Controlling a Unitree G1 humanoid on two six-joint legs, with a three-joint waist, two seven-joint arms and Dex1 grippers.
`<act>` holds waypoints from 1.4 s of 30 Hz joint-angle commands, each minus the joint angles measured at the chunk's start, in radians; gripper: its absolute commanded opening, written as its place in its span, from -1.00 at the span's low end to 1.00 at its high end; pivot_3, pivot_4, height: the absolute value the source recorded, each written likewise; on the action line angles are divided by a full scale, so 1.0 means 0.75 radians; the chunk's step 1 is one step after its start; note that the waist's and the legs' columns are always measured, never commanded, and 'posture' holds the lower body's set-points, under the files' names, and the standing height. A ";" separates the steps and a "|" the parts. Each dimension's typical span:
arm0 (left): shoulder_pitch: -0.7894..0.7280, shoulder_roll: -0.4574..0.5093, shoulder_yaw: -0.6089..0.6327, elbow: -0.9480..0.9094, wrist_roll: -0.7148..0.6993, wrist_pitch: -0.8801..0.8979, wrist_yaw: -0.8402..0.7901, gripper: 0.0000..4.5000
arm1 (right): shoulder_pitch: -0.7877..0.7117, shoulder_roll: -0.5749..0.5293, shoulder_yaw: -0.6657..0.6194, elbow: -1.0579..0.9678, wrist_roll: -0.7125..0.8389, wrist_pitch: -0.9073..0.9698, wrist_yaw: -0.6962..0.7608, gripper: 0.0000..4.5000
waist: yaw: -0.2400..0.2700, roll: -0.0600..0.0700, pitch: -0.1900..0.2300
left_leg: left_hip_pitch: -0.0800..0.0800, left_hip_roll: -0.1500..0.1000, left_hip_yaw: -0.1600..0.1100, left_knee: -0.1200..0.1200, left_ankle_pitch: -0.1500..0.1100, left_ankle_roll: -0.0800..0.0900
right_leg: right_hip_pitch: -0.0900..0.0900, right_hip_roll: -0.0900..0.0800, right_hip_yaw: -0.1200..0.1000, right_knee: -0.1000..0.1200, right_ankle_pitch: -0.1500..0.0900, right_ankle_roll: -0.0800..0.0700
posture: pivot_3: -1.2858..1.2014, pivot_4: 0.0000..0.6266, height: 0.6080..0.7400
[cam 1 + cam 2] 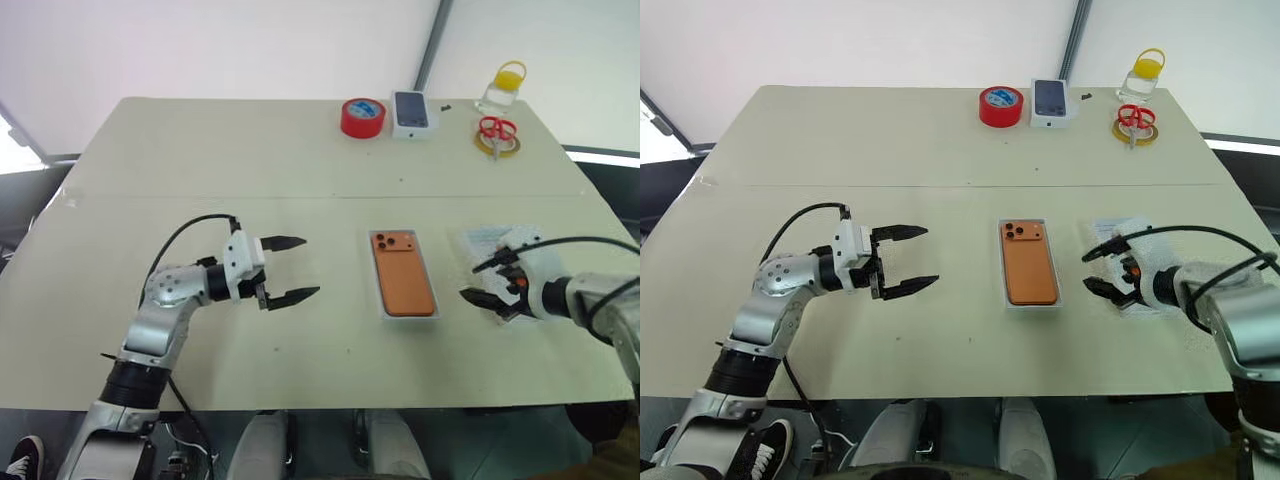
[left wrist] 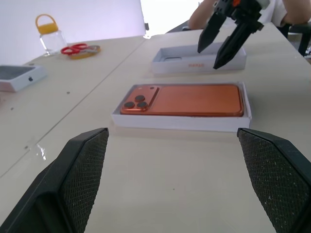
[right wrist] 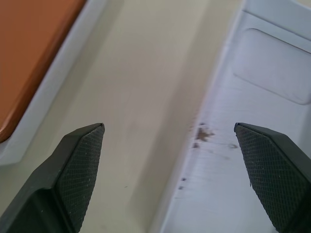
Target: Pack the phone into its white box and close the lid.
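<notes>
The phone (image 1: 404,273) lies face down inside the white box (image 1: 429,300) near the middle of the table (image 1: 200,170), its three dark camera lenses at the far left corner and its orange back facing up. The white box sits flat, with its thin walls showing as a narrow white border around the phone. The lid (image 2: 199,59) lies open side up on the table just right of the white box, apart from it, with a strip of bare table between the two. The left hand (image 1: 288,269) hangs above the table to the left of the white box, well apart from it, pointing right toward the phone; its two black fingers are spread wide and grip nothing. The right hand (image 1: 484,280) is positioned over the near left part of the lid, angled downward, with its fingers likewise spread wide and nothing between them; whether the fingertips touch the lid cannot be told. Along the far edge of the table stand a red tape roll (image 1: 363,117), a smaller white box bearing a dark phone picture (image 1: 411,114), red-handled scissors (image 1: 496,130) resting on a yellow ring, and a clear jar with a yellow lid (image 1: 503,86).
</notes>
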 commanded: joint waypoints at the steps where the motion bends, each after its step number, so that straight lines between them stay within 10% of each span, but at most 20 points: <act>1: 0.033 0.012 0.034 -0.045 -0.041 -0.032 -0.005 0.98 | -0.102 -0.010 0.022 0.058 0.029 0.105 -0.009 0.99 | 0.000 0.000 0.000 | 0.000 0.000 0.000 0.000 0.000 0.000 | 0.000 0.000 0.000 0.000 0.000 0.000 | 0.03 -0.52 1.00; 10: 0.109 0.023 0.034 -0.110 -0.052 -0.025 0.024 0.98 | -0.198 0.007 0.147 0.199 0.051 0.171 -0.014 0.99 | 0.001 0.000 0.000 | -0.001 0.000 0.000 0.000 0.000 0.000 | 0.000 0.000 0.000 0.000 0.000 0.000 | 0.03 -0.52 1.00; 13: 0.141 0.016 0.028 -0.144 -0.054 -0.006 0.045 0.98 | -0.202 0.002 0.171 0.229 0.046 0.162 -0.022 0.63 | 0.000 0.000 0.000 | -0.001 0.000 0.001 0.000 0.000 0.000 | 0.000 0.000 0.000 -0.001 0.000 0.000 | 0.03 -0.52 1.00; 20: 0.162 0.002 0.022 -0.174 -0.050 0.013 0.082 0.98 | -0.212 0.034 0.190 0.297 0.012 0.130 -0.071 -0.98 | 0.000 0.000 -0.001 | 0.000 0.000 0.000 0.000 0.000 0.000 | 0.000 0.001 0.000 0.000 0.000 0.000 | 0.03 -0.52 1.00; 32: 0.132 -0.009 0.035 -0.140 -0.056 0.025 0.109 0.98 | -0.422 0.334 -0.155 0.351 0.027 0.246 -0.237 -0.98 | -0.013 -0.002 -0.003 | 0.000 0.004 0.001 0.000 0.000 0.000 | -0.001 0.005 0.001 0.000 0.000 0.000 | 0.03 -0.52 1.00; 35: 0.113 -0.016 0.045 -0.126 -0.086 0.070 0.122 0.62 | -0.555 0.453 -0.269 0.350 0.067 0.215 -0.263 -1.00 | -0.011 0.001 -0.001 | -0.001 0.004 0.001 0.000 0.000 0.000 | -0.002 0.005 0.001 0.000 0.001 0.000 | 0.03 -0.52 1.00; 42: 0.072 -0.023 0.062 -0.110 -0.122 0.145 0.155 -0.96 | -0.750 0.784 -0.527 0.250 0.183 0.273 -0.343 -1.00 | -0.005 0.002 -0.001 | -0.001 0.004 0.000 -0.001 0.000 0.000 | -0.002 0.005 0.000 0.002 0.003 0.005 | 0.03 -0.52 1.00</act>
